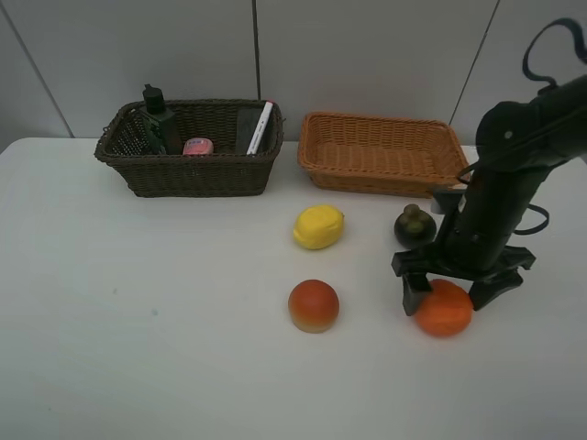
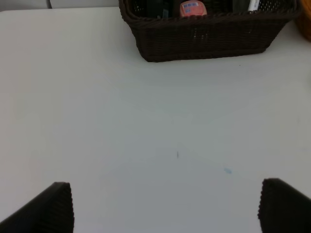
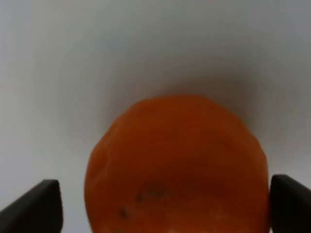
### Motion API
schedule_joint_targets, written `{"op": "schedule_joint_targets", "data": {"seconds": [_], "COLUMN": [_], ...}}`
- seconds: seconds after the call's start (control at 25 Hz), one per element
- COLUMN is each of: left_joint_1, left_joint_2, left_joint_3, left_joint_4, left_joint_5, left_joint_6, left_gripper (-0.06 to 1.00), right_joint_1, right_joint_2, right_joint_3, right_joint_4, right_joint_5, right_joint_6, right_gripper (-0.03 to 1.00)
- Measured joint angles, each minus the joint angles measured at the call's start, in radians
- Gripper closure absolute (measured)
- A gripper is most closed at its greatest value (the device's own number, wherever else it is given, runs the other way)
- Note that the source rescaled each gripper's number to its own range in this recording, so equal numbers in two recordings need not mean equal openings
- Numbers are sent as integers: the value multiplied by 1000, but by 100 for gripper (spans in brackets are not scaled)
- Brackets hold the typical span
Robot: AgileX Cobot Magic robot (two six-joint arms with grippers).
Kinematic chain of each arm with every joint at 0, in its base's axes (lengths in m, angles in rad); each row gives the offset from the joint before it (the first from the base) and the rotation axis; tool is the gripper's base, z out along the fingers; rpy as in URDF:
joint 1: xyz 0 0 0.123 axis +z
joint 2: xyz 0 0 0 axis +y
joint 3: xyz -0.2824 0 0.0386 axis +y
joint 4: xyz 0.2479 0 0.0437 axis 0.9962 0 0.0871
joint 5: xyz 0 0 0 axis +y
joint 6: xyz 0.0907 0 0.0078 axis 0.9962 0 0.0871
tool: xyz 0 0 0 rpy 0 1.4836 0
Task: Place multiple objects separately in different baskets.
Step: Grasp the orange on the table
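The right claw (image 1: 446, 302) is down at the tabletop (image 1: 138, 321) with its 2 fingers spread wide on either side of the orange (image 1: 445, 318). It is open and grips nothing. In the right wrist view the orange (image 3: 177, 165) fills the gap between the fingers (image 3: 36, 206). One finger stands clear of the peel, while the other sits right at its edge, and I cannot tell whether that one touches. The orange rests on the tabletop.

The left claw (image 2: 165, 206) is also open. Its 2 dark fingers (image 2: 48, 211) are far apart over bare tabletop with nothing between them, and the dark brown basket (image 2: 204, 39) lies ahead of it.

In the high view the dark brown basket (image 1: 188, 174) sits at the back left. It holds 4 things:
- a dark green bottle (image 1: 158, 115) standing at its left end
- a pink bottle (image 1: 197, 147) lying near the middle
- a black block (image 1: 248, 128) toward the right end
- a white marker (image 1: 261, 128) leaning against the right end, beside the block

The light orange basket (image 1: 381, 174) sits just to its right, apart from it.

3 other fruits lie loose on the tabletop in front of the baskets:
- The yellow lemon (image 1: 318, 226) is near the middle
- The dark mangosteen (image 1: 415, 224) is just in front of the orange basket, close beside the right arm
- The red-orange fruit (image 1: 314, 305) is nearer the front, well to the left of the orange
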Motion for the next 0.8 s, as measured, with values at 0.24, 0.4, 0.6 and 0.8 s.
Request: {"op": "schedule_joint_targets", "data": {"seconds": [0.24,0.4,0.6,0.8], "left_joint_1": [0,0,0,0], "left_joint_2": [0,0,0,0], "left_joint_3": [0,0,0,0], "left_joint_4": [0,0,0,0], "left_joint_5": [0,0,0,0], "left_joint_6": [0,0,0,0], "left_gripper": [-5,-5,-5,-5], "right_joint_1": [0,1,1,1], "right_joint_2": [83,90,92,89], "right_joint_3": [-1,-7,-7,-7], "right_joint_4": [-13,-21,-32,-54], "right_joint_5": [-45,-40,-18,11], "right_joint_6": [0,0,-1,-6], "right_gripper": [-3,15,59,59]}}
